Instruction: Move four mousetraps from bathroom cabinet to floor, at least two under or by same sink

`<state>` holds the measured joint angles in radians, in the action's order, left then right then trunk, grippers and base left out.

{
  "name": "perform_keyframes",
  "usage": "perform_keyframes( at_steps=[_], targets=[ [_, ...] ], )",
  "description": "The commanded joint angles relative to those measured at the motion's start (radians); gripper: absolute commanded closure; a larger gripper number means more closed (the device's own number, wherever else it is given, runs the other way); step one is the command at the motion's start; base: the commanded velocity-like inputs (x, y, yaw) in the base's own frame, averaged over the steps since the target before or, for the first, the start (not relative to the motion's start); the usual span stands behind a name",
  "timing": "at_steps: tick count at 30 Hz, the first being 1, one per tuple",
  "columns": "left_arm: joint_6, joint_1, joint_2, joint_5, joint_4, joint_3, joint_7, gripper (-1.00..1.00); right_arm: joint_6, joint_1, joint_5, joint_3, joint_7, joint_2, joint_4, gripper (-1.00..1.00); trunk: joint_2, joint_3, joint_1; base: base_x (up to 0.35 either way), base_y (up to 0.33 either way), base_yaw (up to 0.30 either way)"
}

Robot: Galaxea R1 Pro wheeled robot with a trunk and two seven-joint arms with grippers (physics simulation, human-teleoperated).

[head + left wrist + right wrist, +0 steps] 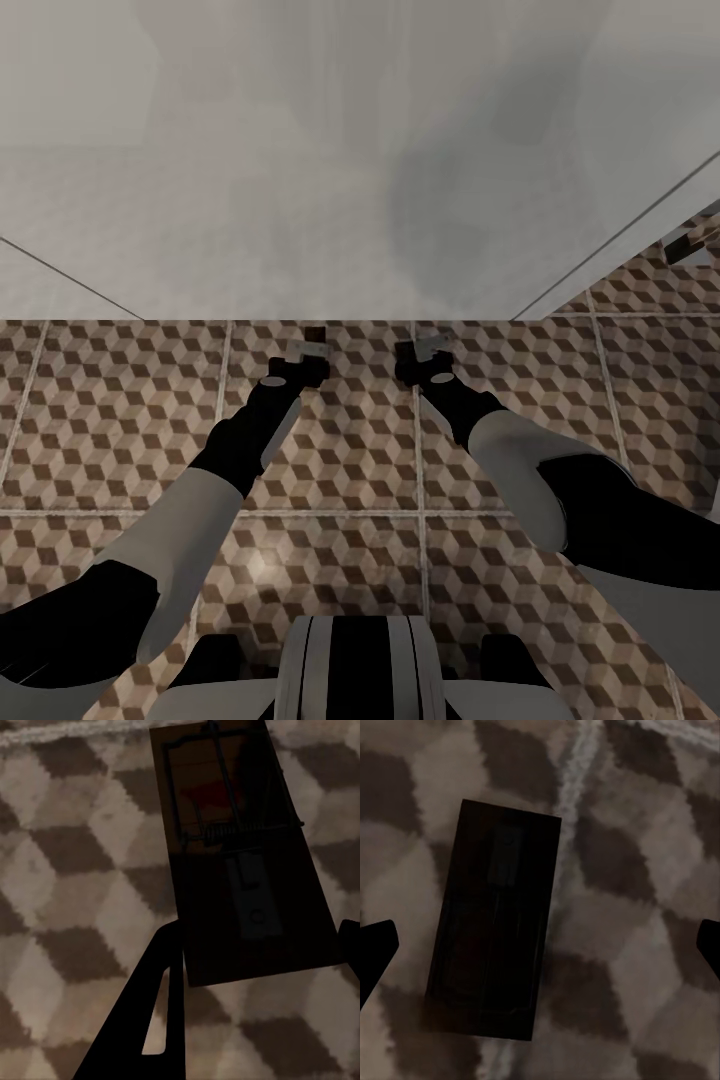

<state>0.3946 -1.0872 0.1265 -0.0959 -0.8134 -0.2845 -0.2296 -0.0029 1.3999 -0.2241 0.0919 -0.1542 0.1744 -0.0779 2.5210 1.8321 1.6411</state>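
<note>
In the left wrist view a mousetrap (240, 862) with dark wire and a red mark sits between my left gripper's (261, 934) fingers, which press against its two long edges just over the cube-patterned bathroom floor (67, 870). The head view shows that left gripper (308, 350) low at the foot of a white surface, a small dark piece at its tip. A second mousetrap (491, 922), plain and dark, lies flat on the floor (645, 945) under my right gripper (540, 937), whose fingers stand wide apart and clear of it. My right gripper (425, 350) hangs beside the left one. The cabinet is out of view.
A large white surface (300, 200) rises right behind both grippers and fills the far half of the head view. A small brown object (690, 245) shows at the far right edge. Patterned tiles (120, 420) stretch from there back to my base.
</note>
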Motion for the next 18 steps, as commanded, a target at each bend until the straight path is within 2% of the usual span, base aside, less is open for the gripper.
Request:
perform_keyframes(
  at_steps=[1,18],
  targets=[
    [0.004,0.000,-0.001,-0.009,-0.001,-0.004,-0.008,1.00,-0.001,0.001,-0.001,0.008,-0.005,0.000,0.001,-1.00,0.000,0.000,0.000,0.000,0.000,0.000],
    [0.003,0.000,-0.001,-0.008,0.003,-0.004,-0.008,1.00,-0.002,0.001,-0.001,0.008,-0.005,0.000,0.001,-1.00,0.000,0.000,0.000,0.000,0.000,0.000]
  ],
)
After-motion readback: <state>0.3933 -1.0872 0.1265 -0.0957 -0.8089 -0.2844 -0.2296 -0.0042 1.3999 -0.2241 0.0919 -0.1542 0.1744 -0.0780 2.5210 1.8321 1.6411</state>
